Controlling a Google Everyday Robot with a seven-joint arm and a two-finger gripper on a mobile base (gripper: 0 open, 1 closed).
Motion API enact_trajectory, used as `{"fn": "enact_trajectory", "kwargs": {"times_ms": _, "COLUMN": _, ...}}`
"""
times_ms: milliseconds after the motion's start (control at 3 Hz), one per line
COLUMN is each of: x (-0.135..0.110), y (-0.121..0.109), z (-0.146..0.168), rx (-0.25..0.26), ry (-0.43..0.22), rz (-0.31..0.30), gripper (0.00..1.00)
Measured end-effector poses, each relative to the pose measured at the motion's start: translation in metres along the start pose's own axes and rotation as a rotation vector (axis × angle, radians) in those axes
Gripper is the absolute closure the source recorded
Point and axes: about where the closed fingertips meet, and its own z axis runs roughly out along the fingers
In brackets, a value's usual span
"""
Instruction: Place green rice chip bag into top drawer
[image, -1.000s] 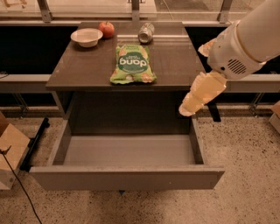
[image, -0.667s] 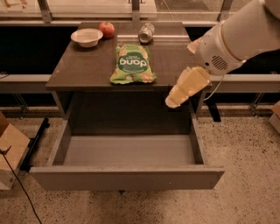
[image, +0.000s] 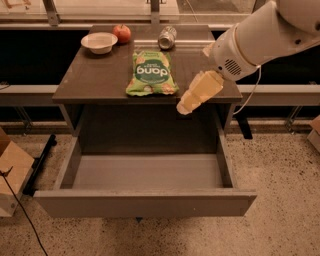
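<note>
Risks first. The green rice chip bag is lying flat, label up, on the dark table, about mid-width and toward the near edge. It is not yet gripped. A flat, crinkly pouch is giving the robot little to pinch, so a top-down grab is probably going to skate over the foil and shove the bag left, or off the near edge, w/o a hold. Pressing too hard is likely crushing the chips. A wide sweep toward the far side is risking the silver can, which is lying on its side and would prob. roll. The apple and bowl are sitting far-left, well apart from the bag, so less exposed.

The top drawer is standing pulled out below the table, nothing showing inside. A pinch on one corner is likely letting the bag swing and snag the table's near edge or the drawer wall on the way down.

The gripper is hanging just right of the bag, near it but not touching, its tip showing over the table's near edge. Its fingers are spread wide open and are holding nothing. They are not needing to spread before any grab.
</note>
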Motion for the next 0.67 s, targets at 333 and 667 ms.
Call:
{"fn": "enact_trajectory", "kwargs": {"times_ms": 333, "x": -0.01, "y": 0.0, "z": 0.014, "rx": 0.007, "ry": -0.027, "rz": 0.012, "gripper": 0.0}}
{"fn": "enact_trajectory", "kwargs": {"times_ms": 667, "x": -0.02, "y": -0.006, "z": 0.052, "rx": -0.001, "ry": -0.09, "rz": 0.065, "gripper": 0.0}}
